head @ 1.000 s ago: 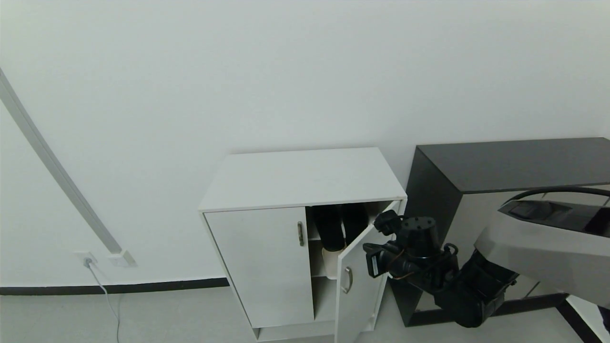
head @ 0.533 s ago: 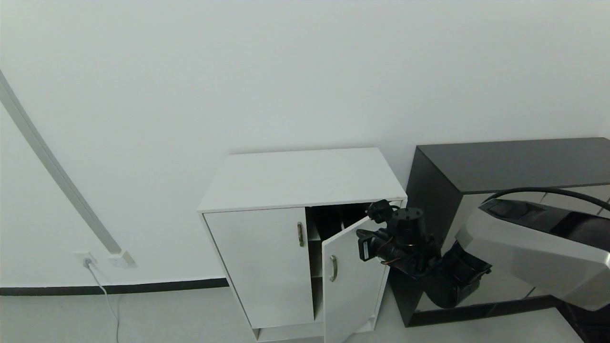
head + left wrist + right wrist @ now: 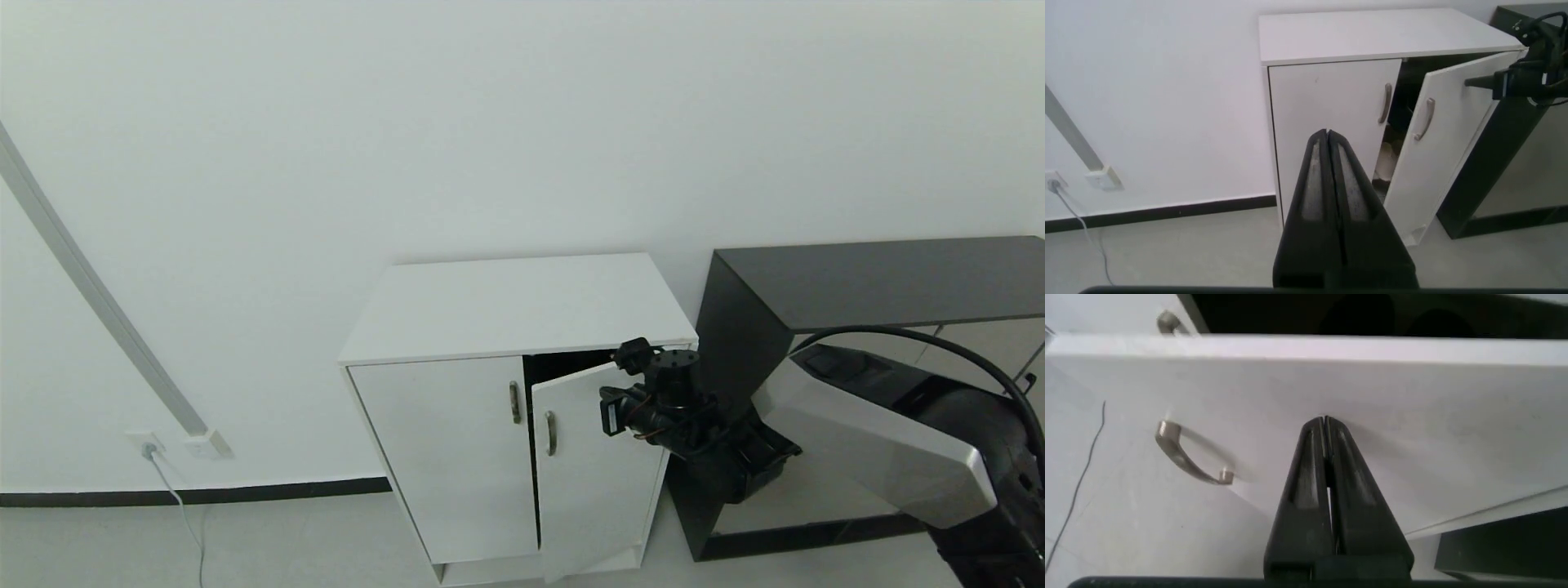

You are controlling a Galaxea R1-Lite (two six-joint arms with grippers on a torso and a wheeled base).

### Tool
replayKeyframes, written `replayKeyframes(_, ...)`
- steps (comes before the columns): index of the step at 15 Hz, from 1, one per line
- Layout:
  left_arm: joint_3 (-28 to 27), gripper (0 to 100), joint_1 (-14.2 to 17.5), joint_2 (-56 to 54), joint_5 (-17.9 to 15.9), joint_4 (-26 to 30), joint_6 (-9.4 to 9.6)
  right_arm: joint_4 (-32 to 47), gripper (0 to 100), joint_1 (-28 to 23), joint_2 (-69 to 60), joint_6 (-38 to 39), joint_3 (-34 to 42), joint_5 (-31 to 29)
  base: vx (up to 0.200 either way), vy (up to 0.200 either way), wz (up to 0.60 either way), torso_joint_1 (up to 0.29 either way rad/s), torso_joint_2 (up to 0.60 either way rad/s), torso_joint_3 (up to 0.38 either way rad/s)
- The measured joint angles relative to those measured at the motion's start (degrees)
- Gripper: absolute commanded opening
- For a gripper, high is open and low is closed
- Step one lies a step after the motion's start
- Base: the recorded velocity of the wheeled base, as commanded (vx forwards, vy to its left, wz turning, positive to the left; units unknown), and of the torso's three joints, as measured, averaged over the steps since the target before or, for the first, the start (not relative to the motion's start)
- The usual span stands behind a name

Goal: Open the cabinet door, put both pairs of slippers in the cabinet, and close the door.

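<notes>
Swung in from wide open, the right cabinet door point(image 3: 592, 457) is barely ajar, with my right gripper point(image 3: 1327, 429), fingers pressed together, against its outer face. Dark slippers point(image 3: 1364, 310) show inside the white cabinet point(image 3: 514, 306), so I judge only the final push remains.

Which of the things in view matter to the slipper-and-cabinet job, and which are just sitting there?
Job: white cabinet; its right door, ajar; right gripper, shut, against that door; dark shapes inside, likely slippers.
Just there: black sideboard; wall socket with cable; slanted wall trunking.
</notes>
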Motion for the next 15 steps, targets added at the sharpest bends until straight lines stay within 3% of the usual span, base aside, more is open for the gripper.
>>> replayKeyframes(8,0.0,0,0.0,0.0,0.0,0.0,0.0,6.5,0,-0.7,4.8,0.0,-12.0,-1.9,0.0,0.0,0.0,0.0,0.0,0.0)
replayKeyframes(15,0.0,0,0.0,0.0,0.0,0.0,-0.02,8.2,0,-1.0,5.9,-0.1,-15.3,-2.0,0.0,0.0,0.0,0.0,0.0,0.0)
